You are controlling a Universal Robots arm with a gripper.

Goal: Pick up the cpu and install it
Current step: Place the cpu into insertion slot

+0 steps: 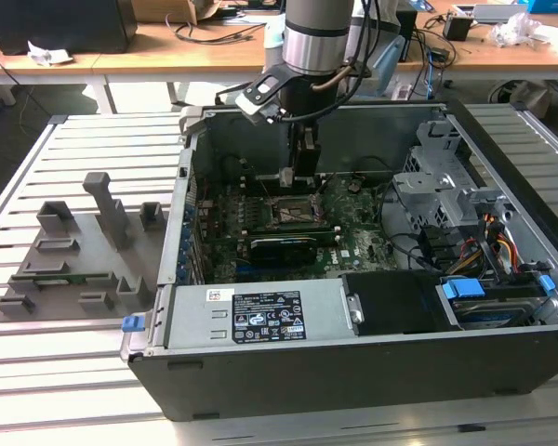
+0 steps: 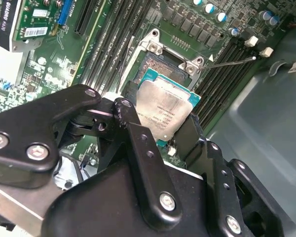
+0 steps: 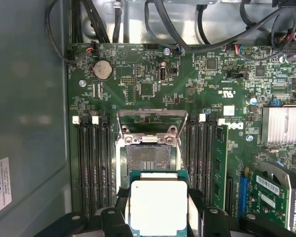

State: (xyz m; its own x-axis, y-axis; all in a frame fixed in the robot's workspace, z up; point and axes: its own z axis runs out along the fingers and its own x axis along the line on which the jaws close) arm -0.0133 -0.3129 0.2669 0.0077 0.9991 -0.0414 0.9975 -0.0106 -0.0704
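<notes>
Exterior view first: the arm reached straight down into the open computer case, with the gripper low over the socket in the middle of the board. The long black card sat just beside the socket, so there wasn't much room on that side.

In the second wrist view the cpu was pinched by its two opposite edges between the black fingers, shiny side up and looking flat in the grip. It hung over the socket, partly covering it and set a bit off to one side. The dark pin field was exposed past its far edge.

In the first wrist view it was the same story. The chip sat at the near edge of the socket, the metal frame was flipped up out of the way, and the memory slots ran along both sides.

My take on doing this step well: the chip wasn't in yet, so it looked like the lining-up stage. It needed squaring to the socket outline and centring before going any lower. It should go in level, with no sliding across those pins and no pushing. I couldn't tell how much gap was left underneath, so slow was the safe bet.
</notes>
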